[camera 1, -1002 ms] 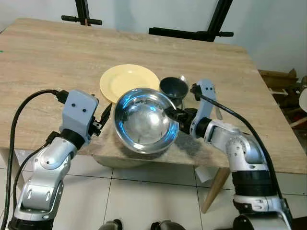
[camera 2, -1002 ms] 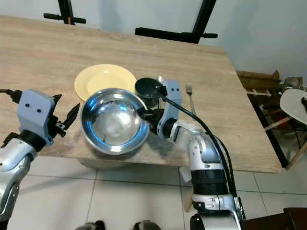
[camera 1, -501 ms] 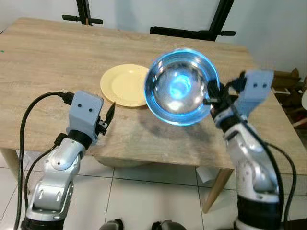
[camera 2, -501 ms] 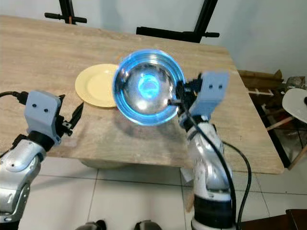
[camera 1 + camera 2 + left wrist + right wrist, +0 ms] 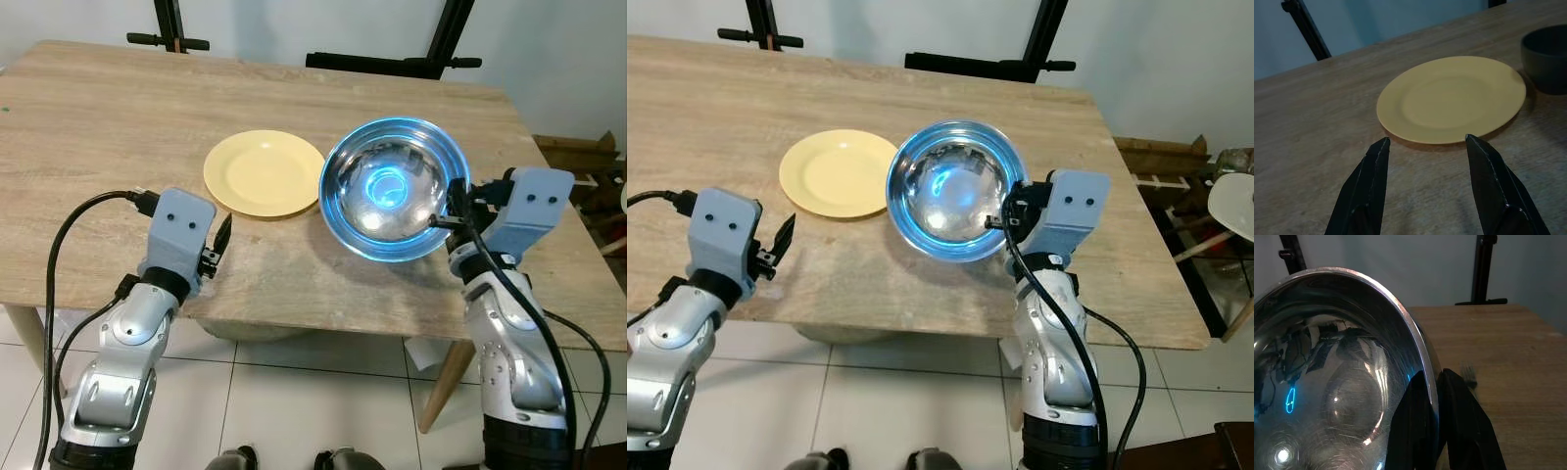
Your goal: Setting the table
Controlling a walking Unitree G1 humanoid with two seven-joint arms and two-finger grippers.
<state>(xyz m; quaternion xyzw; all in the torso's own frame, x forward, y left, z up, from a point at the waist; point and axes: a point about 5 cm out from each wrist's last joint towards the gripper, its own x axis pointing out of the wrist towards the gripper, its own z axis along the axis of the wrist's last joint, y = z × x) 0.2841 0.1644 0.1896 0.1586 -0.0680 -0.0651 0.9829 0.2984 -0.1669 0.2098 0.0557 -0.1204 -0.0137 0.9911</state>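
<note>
A shiny steel bowl (image 5: 394, 189) hangs tilted above the wooden table (image 5: 108, 127), its inside facing me. My right gripper (image 5: 449, 208) is shut on the bowl's right rim; the rim sits pinched between the black fingers (image 5: 1422, 426). A yellow plate (image 5: 263, 172) lies flat on the table left of the bowl. My left gripper (image 5: 221, 238) is open near the table's front edge, pointing at the yellow plate (image 5: 1452, 98), with nothing between its fingers (image 5: 1369, 188). A dark cup (image 5: 1546, 58) stands beside the plate, hidden behind the bowl in the eye views.
A fork (image 5: 1468, 376) lies on the table beyond the bowl. Black stand legs (image 5: 392, 64) sit past the table's far edge. White tiled floor (image 5: 294, 401) lies below the front edge. Furniture (image 5: 1229, 211) stands at the right.
My right gripper lifted the steel bowl from the table's front edge and carried it up and right, then lowered it slightly. The left arm barely moved.
</note>
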